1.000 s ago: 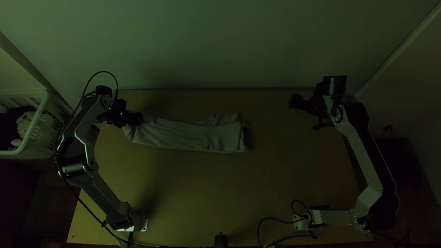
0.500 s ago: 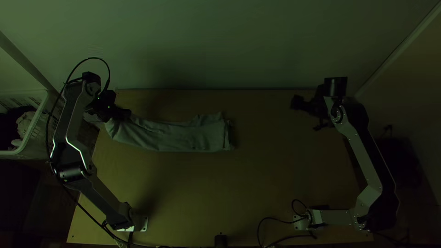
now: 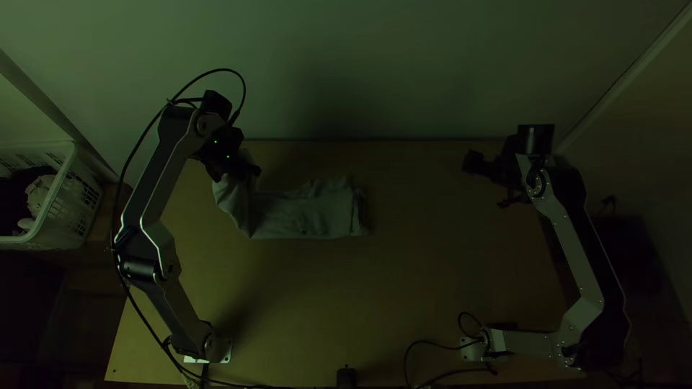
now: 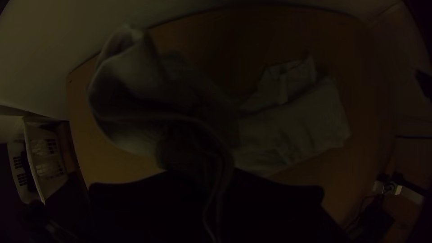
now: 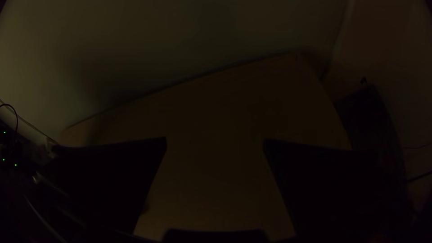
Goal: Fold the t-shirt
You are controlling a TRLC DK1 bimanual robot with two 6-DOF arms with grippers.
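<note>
And from the top view, the t-shirt (image 3: 310, 216) is seen as a long folded strip on the left-centre and far part of the desk (image 3: 418, 288), its left end lifted by the left end effector (image 3: 249, 171). That grip is partly covered there by the left arm's dark wrist, but in the left wrist view pale cloth is seen pinched between the end effector's two fingers (image 4: 200, 177), and the raised part is bulged into a loose loop with a curving edge. Beside it, the right part is laid flat in layers, a small peak pushed up on its far side.

Over to the right, above the desk's far part, the right end effector (image 3: 472, 162) is held well apart from the cloth; wide-spread, empty fingers are shown by the right wrist view.

Off the left side, a white basket (image 3: 59, 186) is stood, pale and dark cloth heaped inside. A small black item (image 3: 347, 378) is set at the near edge, between the arm bases. The far side is closed off by a wall (image 3: 375, 65).
</note>
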